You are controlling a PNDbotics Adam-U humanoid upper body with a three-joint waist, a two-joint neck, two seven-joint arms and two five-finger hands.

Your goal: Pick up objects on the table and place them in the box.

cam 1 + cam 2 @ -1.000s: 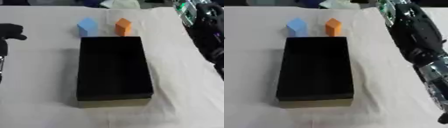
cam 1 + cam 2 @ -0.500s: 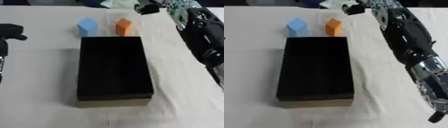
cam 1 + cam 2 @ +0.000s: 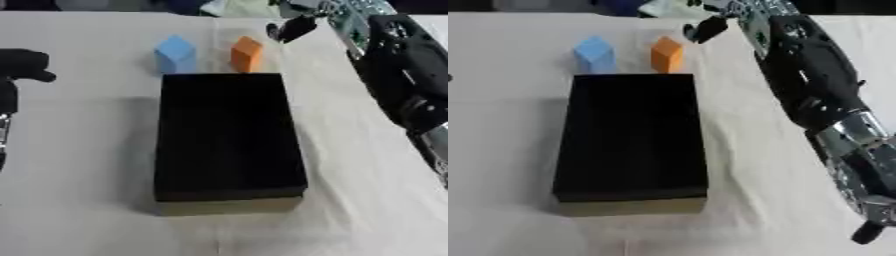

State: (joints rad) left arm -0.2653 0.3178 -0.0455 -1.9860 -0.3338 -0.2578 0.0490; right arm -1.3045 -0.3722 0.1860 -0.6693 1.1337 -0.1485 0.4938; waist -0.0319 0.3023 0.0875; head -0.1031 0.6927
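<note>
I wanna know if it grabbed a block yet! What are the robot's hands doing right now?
Left hand: wide open, holding nothing.
Right hand: near the orange block, fingers cannot be told.

A cream cloth covers the counter (image 3: 79, 200), and on it a black box (image 3: 227, 135) sits mid-counter with a blue block (image 3: 175, 52) and an orange block (image 3: 247, 54) just beyond its far end.

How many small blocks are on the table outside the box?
2. The blue block and the orange block stand side by side just beyond the far end of the black box, blue on the left. The box interior is too dark to check for more.
</note>
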